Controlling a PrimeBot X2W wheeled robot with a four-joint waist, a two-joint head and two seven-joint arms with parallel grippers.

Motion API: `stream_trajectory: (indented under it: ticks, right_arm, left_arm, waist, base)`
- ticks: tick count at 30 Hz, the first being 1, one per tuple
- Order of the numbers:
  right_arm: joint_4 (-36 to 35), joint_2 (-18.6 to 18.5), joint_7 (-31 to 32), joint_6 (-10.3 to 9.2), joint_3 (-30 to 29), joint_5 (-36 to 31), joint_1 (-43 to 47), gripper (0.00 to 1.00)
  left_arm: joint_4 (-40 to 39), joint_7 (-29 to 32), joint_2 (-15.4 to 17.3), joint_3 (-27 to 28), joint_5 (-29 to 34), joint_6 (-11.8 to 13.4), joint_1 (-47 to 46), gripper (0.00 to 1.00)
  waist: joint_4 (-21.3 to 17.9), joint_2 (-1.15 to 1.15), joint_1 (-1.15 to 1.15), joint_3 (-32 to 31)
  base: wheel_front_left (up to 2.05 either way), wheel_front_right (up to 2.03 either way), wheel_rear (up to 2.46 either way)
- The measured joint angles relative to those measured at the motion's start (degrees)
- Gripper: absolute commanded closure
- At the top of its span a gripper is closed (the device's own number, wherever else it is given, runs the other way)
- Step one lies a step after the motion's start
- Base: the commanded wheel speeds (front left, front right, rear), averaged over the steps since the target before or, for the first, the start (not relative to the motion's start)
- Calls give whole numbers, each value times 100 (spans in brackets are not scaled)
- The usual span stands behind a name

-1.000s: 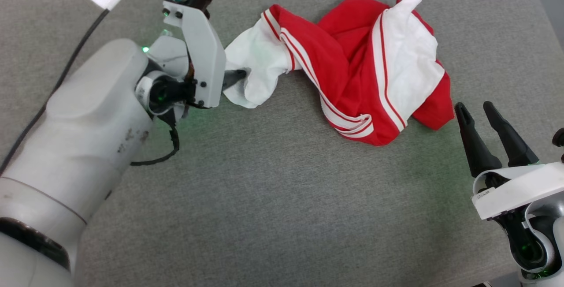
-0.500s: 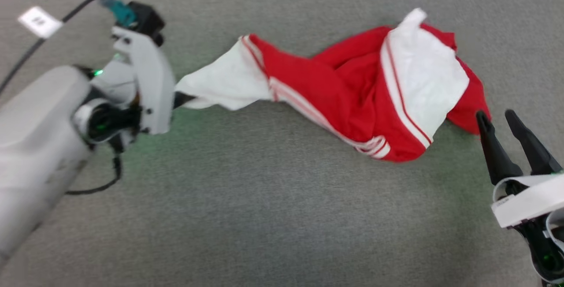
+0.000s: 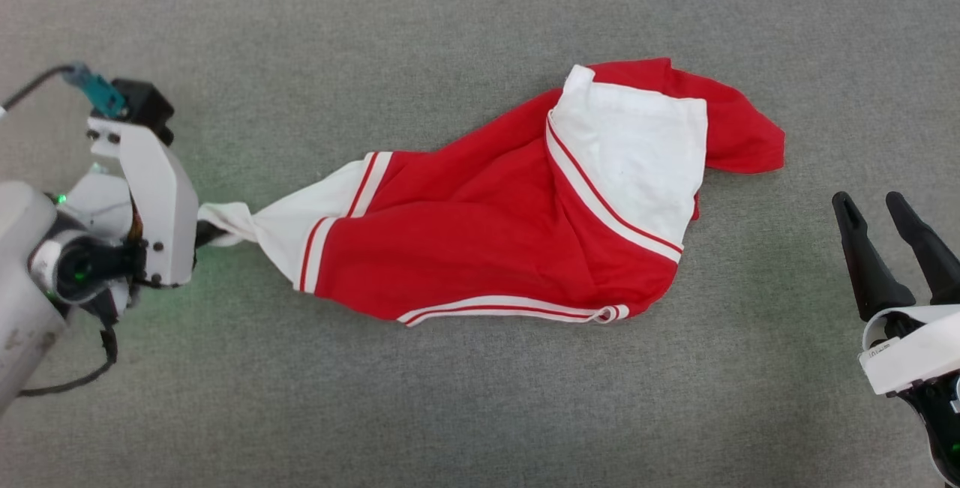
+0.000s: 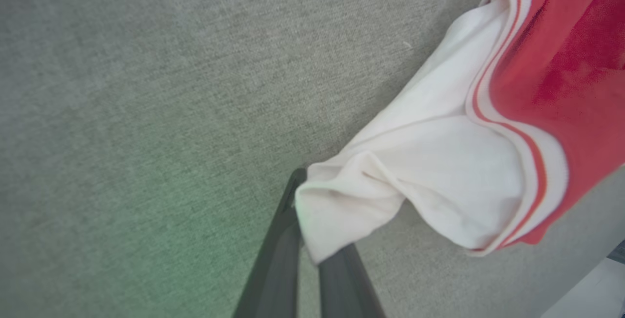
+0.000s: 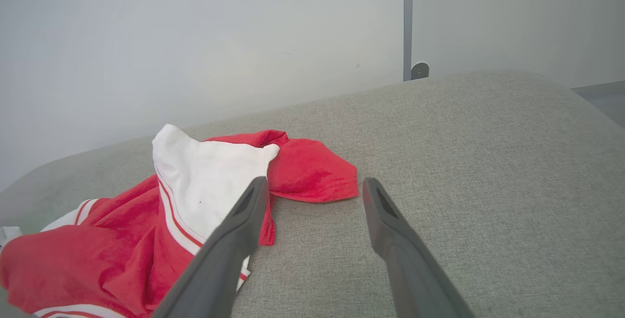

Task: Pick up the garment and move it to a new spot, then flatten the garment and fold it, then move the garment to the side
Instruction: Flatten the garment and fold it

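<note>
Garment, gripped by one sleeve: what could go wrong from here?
The left pincer pinches the twisted tip of the white sleeve; a harder pull may slip it free.
The other sleeve lies folded over the garment, and the right pincer stands open, clear of it; one-sided dragging may leave folds.

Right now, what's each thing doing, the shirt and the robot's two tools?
Shirt: lying rumpled on the grey fabric, pulled out long towards the left tool.
Left tool: shut on the tip of the shirt's white sleeve.
Right tool: open, holding nothing, apart from the shirt.
</note>
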Motion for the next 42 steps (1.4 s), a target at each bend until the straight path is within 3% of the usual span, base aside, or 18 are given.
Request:
stream_trajectory:
  ticks: [8,9,10,11,12,16,20,24,27,34,38,42]
  right_arm:
    - [-102,-33,176,0,41,-69,32,0]
    - [-112,-56,213,0,58,-83,31,0]
    - [-116,-83,241,0,78,-91,29,0]
    - [-121,-125,288,0,119,-105,23,0]
    - [-120,-164,334,0,163,-111,9,0]
    - [-93,-456,605,0,580,-127,-158,0]
    - [-13,-972,922,0,1171,-114,-465,0]
    - [138,-1626,1257,1,1887,26,-1021,0]
    - [321,-2013,1457,2,2412,323,-1606,0]
    - [992,-2921,1712,1,3471,925,-2937,0]
    - [1259,-3252,1708,1,3972,1161,-3527,0]
    - [1345,-3442,1786,2,4685,1316,-4036,0]
  left_arm:
    - [414,-349,-208,-40,79,20,178,97]
    - [461,-442,-250,-47,143,9,178,71]
    - [533,-539,-304,-53,196,1,180,51]
    - [576,-645,-353,-55,224,-5,186,18]
    - [619,-775,-400,-58,280,-23,196,0]
    - [703,-1500,-488,-45,543,-36,302,0]
    - [510,-2681,-513,66,844,-37,553,0]
    - [26,-3980,-678,227,1095,339,1045,0]
    - [-386,-4759,-859,347,1165,756,1491,0]
    - [-1143,-5145,-1218,667,1803,1636,2191,0]
    - [-1492,-5165,-1376,1230,2335,1803,2360,0]
    - [-1783,-5166,-1500,1616,2782,1800,2616,0]
  waist:
    - [0,0,0,7]
    - [13,0,0,3]
    - [32,0,0,-3]
    - [54,0,0,-12]
    - [82,0,0,-23]
    - [216,0,0,-92]
    - [404,0,0,-180]
    - [661,0,0,-251]
    - [885,0,0,-276]
    - [1465,0,0,-245]
    - [1791,0,0,-168]
    - [2064,0,0,-44]
  base:
    - [0,0,0]
    - [0,0,0]
    - [0,0,0]
    - [0,0,0]
    - [0,0,0]
    - [0,0,0]
    - [0,0,0]
    - [0,0,0]
    - [0,0,0]
    - [0,0,0]
    - [0,0,0]
    - [0,0,0]
